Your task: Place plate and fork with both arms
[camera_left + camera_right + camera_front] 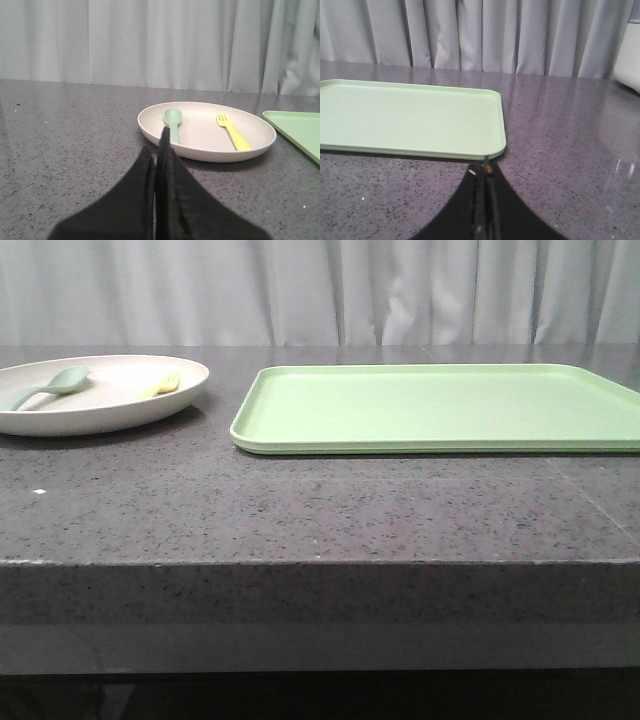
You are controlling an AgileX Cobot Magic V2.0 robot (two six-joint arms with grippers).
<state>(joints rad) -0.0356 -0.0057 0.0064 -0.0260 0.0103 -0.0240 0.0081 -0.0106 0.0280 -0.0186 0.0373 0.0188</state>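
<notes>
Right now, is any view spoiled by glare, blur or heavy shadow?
Front view: even light, soft shadow under the plate and tray. Left wrist view: the gripper is dark, near and soft. Right wrist view: pale reflections streak the table.

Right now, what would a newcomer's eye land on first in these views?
First, the big light-green tray, bare, on the right of the dark speckled table. Next, to its left, the cream plate holding a yellow fork and a grey-green spoon lying apart. Both grippers, left and right, are shut.
</notes>
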